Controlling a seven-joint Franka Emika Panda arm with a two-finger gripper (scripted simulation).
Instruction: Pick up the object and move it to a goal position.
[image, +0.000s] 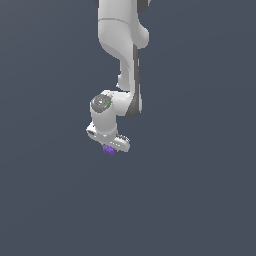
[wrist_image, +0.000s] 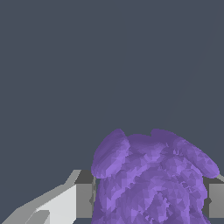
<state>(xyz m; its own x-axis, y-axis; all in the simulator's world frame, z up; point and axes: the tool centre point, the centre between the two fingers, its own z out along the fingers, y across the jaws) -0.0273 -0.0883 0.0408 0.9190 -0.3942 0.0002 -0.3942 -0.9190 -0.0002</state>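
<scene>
Claw (image: 109, 146) of a white robot arm (image: 120, 45) clamped narrowly around a knobbly purple cluster (wrist_image: 151, 179), its grey pads (wrist_image: 84, 200) pressing both sides, against a plain dark grey background.

Downward-pointing gripper (image: 109, 148), fingers (wrist_image: 85, 199) closed

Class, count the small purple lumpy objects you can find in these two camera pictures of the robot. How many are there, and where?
1. The small bright purple lumpy cluster sits directly beneath the white gripper; the wrist view shows the same cluster between the fingers.
</scene>
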